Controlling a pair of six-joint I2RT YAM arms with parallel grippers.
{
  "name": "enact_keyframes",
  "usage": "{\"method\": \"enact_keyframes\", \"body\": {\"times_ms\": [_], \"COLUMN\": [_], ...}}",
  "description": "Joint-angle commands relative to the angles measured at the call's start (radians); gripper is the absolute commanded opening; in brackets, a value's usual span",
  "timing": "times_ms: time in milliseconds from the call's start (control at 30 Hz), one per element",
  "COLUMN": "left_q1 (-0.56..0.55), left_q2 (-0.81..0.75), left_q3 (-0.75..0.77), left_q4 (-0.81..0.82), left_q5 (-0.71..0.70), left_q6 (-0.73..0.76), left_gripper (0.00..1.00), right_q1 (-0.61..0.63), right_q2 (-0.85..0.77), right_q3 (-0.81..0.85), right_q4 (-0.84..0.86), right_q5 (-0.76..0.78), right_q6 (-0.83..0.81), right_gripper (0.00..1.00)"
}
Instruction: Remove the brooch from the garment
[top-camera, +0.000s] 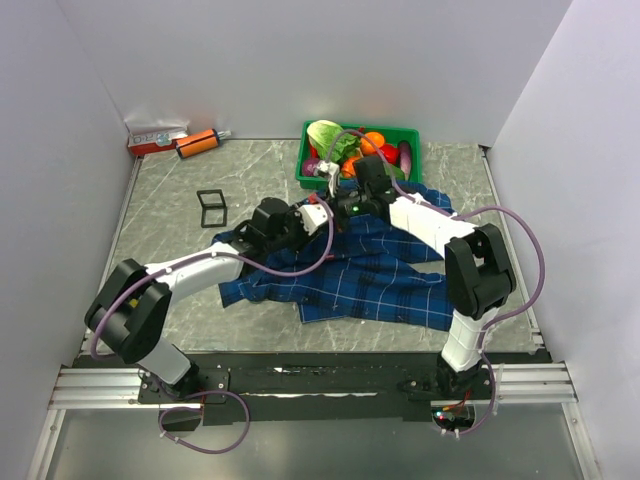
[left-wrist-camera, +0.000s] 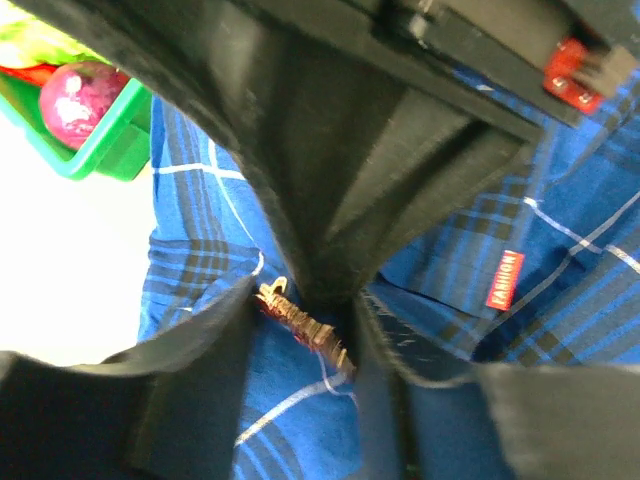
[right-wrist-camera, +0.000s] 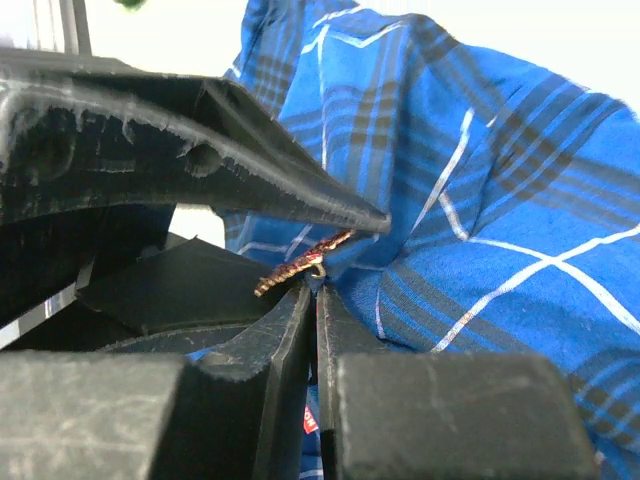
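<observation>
Brooch (left-wrist-camera: 300, 322) sits on the garment (top-camera: 380, 285) near its 12 o'clock edge, with the red tag (left-wrist-camera: 505, 280) at the brooch's 6 o'clock. The left gripper (left-wrist-camera: 303, 340) is released, fingers spread either side of it. The right gripper (right-wrist-camera: 316, 295) is clenched, tips meeting just beneath it — whether on pin or cloth, I cannot tell.

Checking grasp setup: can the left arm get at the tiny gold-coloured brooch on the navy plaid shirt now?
Likely yes: the left claw is open with the tiny gold-coloured brooch between its fingers. The right claw, shut, sits right beside it, crowding but not covering it.
</observation>
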Motion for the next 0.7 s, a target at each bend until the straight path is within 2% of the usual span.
{"method": "enact_keyframes", "body": {"times_ms": [0, 200, 400, 467, 500, 667], "left_q1": [0.034, 0.078, 0.144, 0.166, 0.170, 0.195], "left_q2": [0.004, 0.021, 0.090, 0.112, 0.117, 0.136], "left_q3": [0.088, 0.156, 0.278, 0.320, 0.329, 0.369], "left_q4": [-0.022, -0.131, -0.299, -0.337, -0.343, -0.362], "left_q5": [0.025, 0.272, 0.512, 0.549, 0.559, 0.585], "left_q6": [-0.031, -0.086, -0.126, -0.135, -0.137, -0.137], "left_gripper": [0.37, 0.30, 0.33, 0.36, 0.40, 0.41], "right_q1": [-0.013, -0.018, -0.018, -0.018, -0.018, -0.018], "right_q2": [-0.009, 0.003, 0.006, 0.008, 0.008, 0.011], "right_q3": [0.045, 0.048, 0.051, 0.050, 0.050, 0.048], "right_q4": [-0.021, -0.047, -0.076, -0.082, -0.082, -0.082], "right_q5": [-0.055, -0.055, -0.046, -0.043, -0.043, -0.042], "right_q6": [0.005, -0.011, -0.046, -0.051, -0.051, -0.046], "right_gripper": [0.13, 0.14, 0.14, 0.14, 0.14, 0.15]}}
